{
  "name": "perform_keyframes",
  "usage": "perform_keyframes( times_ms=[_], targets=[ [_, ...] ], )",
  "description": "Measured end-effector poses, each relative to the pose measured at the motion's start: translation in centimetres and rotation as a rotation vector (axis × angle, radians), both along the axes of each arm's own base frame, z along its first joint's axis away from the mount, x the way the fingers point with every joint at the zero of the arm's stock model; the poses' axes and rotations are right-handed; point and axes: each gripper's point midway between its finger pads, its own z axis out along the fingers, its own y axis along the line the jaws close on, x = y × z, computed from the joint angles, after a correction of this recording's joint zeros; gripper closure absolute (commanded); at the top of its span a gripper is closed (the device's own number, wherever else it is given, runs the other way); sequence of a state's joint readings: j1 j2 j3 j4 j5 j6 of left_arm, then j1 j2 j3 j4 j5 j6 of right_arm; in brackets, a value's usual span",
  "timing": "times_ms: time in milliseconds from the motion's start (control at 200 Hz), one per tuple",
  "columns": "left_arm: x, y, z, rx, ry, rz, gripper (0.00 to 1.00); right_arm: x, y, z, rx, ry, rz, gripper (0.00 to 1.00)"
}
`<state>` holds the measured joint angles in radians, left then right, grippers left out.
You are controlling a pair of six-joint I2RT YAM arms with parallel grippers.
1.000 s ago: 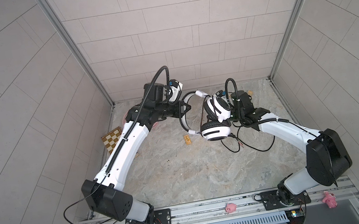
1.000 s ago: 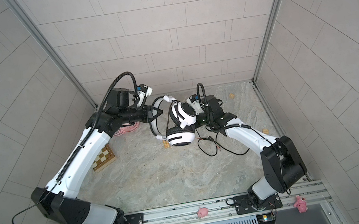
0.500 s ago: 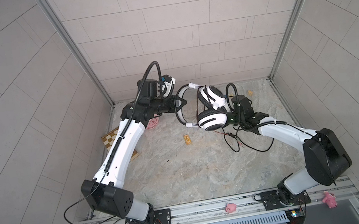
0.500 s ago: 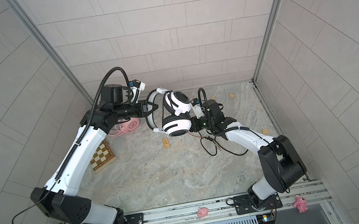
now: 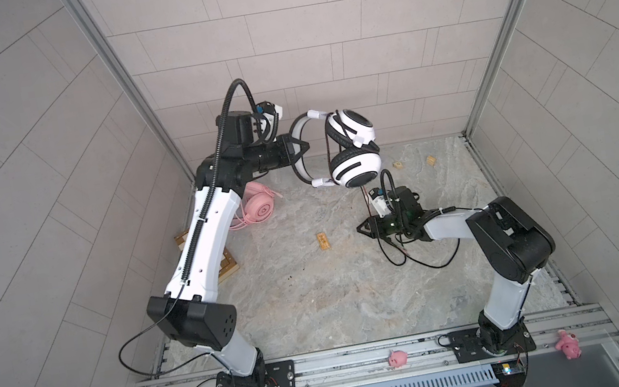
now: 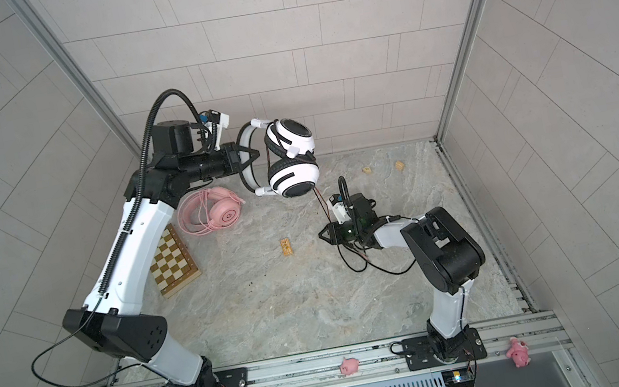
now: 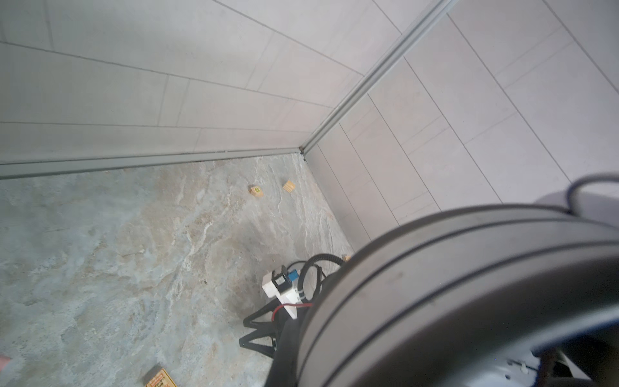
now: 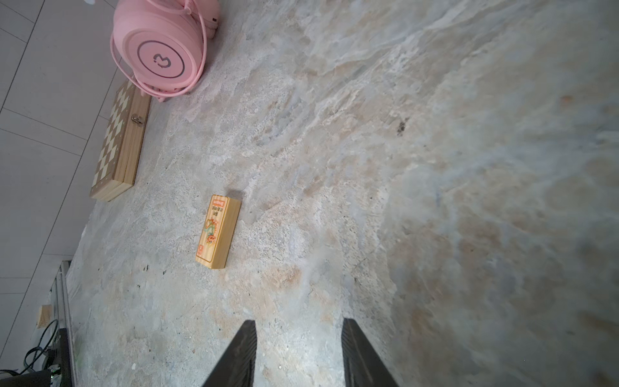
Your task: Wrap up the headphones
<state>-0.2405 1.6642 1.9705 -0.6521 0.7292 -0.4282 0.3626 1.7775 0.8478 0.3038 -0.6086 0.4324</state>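
Pale tiled walls (image 5: 295, 36) box in a marbled surface (image 5: 315, 294). The left hand (image 5: 300, 148) is clamped on the white-and-black headset (image 5: 355, 162), holding it aloft. The right hand (image 8: 298, 323) hovers low, fingers parted, empty. The pink headset (image 5: 259, 206) lies near the left wall.

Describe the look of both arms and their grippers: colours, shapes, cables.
Both arms have white link shells and black joint housings: left arm, right arm. A ribbed black cable hose runs along the left one. The left gripper and right gripper have black, tapering, triangular fingers.
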Motion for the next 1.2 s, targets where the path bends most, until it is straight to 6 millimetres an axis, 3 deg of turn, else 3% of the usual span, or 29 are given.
perform_keyframes(
  times_ms=[240, 370, 505, 641, 816, 901, 971, 1066, 1201],
  targets=[
    [3.7, 5.2, 3.6, -0.065, -0.031, 0.151, 1.0, -1.3, -1.4, -0.6, -0.057, 0.007, -0.015, 0.54],
    [4.3, 7.0, 5.2, -0.101, -0.046, 0.201, 1.0, -1.8, -2.0, -1.1, -0.081, 0.026, -0.022, 0.71],
    [4.3, 6.9, 5.6, -0.113, -0.046, 0.198, 1.0, -2.0, -2.2, -1.3, -0.093, 0.034, -0.021, 0.92],
    [4.7, 7.4, 5.3, -0.114, -0.035, 0.212, 1.0, -2.3, -2.5, -1.7, -0.124, 0.055, -0.012, 0.97],
    [6.8, 11.1, 4.7, -0.108, -0.018, 0.311, 1.0, -2.7, -3.9, -1.5, -0.151, 0.072, -0.037, 0.96],
    [7.8, 12.8, 4.2, -0.096, -0.001, 0.362, 1.0, -2.9, -5.4, -1.3, -0.151, 0.073, -0.077, 0.85],
    [8.3, 13.7, 3.4, -0.085, 0.018, 0.394, 1.0, -3.2, -6.5, -1.5, -0.161, 0.088, -0.099, 0.81],
    [8.4, 14.1, 2.5, -0.072, 0.049, 0.417, 1.0, -3.6, -7.3, -1.7, -0.18, 0.108, -0.113, 0.77],
    [8.3, 13.1, 2.2, -0.055, 0.056, 0.406, 1.0, -4.0, -7.4, -1.1, -0.193, 0.108, -0.106, 0.71]
  ],
)
